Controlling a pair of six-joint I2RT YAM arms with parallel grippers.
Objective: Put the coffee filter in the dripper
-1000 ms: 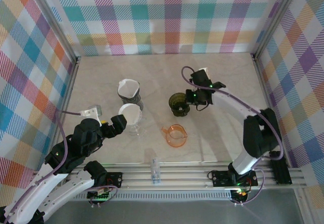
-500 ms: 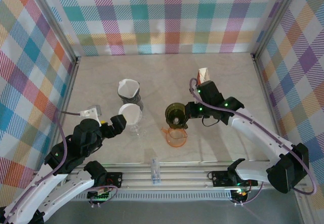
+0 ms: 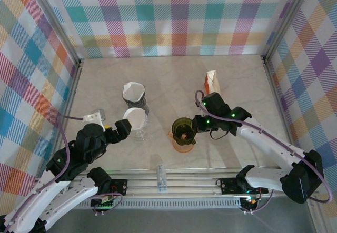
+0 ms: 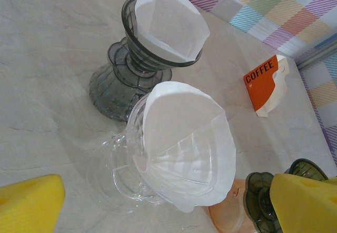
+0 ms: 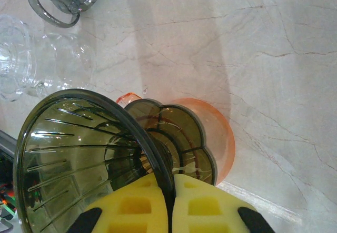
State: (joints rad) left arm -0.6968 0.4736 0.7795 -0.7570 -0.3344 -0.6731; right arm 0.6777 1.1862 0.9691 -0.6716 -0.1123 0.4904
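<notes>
The orange cup (image 3: pixel 183 143) is mostly hidden under the dark green dripper (image 3: pixel 182 127) held over it. Only its near rim and handle show from above, and whether the two touch cannot be told. In the left wrist view the green dripper is cut off by a yellow fingertip (image 4: pixel 303 201), and the orange cup is cropped at the bottom edge. The clear dripper (image 4: pixel 124 178) is hard to make out against the pale marble table (image 3: pixel 237 85); mainly its rim and handle read. A small clear object (image 3: pixel 161 178) on the near rail is too indistinct to name. There are three drippers in all: the smoky grey dripper (image 3: pixel 136 104) farthest left, the clear one just near of it, and the green one to the right. There are two paper filters. One coffee filter (image 4: pixel 168 22) sits tilted in the grey dripper, and a second filter (image 4: pixel 184 143) sits in the clear one. The green dripper's ribbed inside is bare. One orange COFFEE packet (image 3: pixel 212 79) stands far right. The left gripper (image 4: pixel 167 201) is spread wide, with its fingertips to the left of the clear dripper and not touching it. The right gripper (image 5: pixel 171 201) is pinched onto the green dripper's rim, with a yellow pad on each side of the wall.
</notes>
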